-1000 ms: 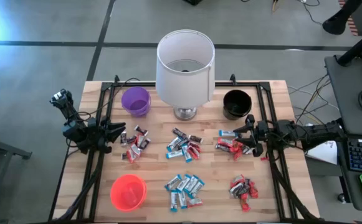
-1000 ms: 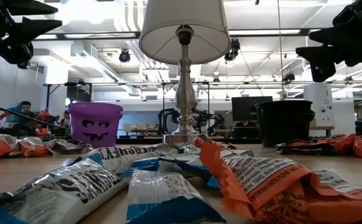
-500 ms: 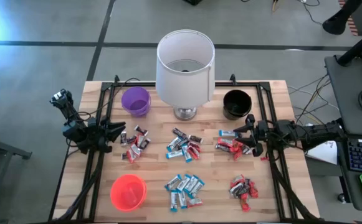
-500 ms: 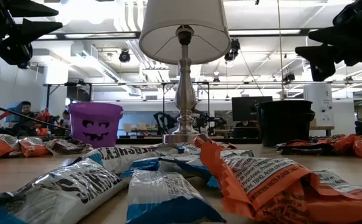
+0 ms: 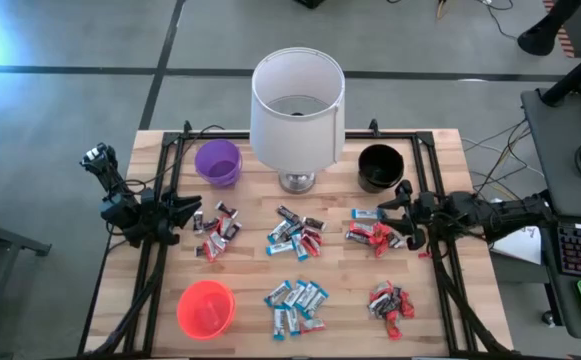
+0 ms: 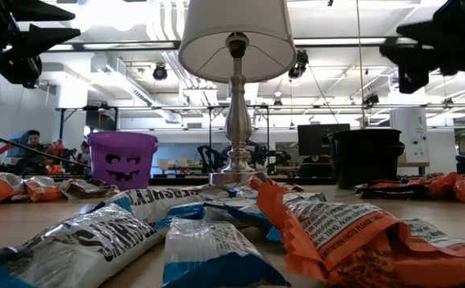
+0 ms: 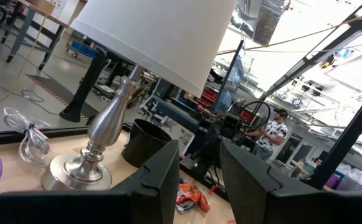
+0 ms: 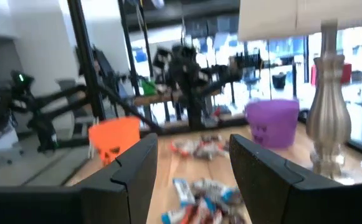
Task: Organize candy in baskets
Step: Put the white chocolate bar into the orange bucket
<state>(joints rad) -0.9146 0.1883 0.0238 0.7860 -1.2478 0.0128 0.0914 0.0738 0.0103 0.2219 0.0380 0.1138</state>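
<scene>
- Right gripper [image 5: 402, 212] has risen slightly at the table's right edge, above red candy [image 5: 372, 234]; jaws part-open, empty.
- Left gripper [image 5: 188, 211] hovers beside mixed candy [image 5: 216, 232]; jaws part-open, empty.
- Lamp [image 5: 296, 108] stands between purple basket [image 5: 218, 162] and black basket [image 5: 379, 166].
- Orange basket [image 5: 206, 308] sits near blue candy [image 5: 295, 305].

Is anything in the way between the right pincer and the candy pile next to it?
Nothing visible. The right pincer, open, hovers beside the red candy pile, with a blue-wrapped candy and the black basket close by.
</scene>
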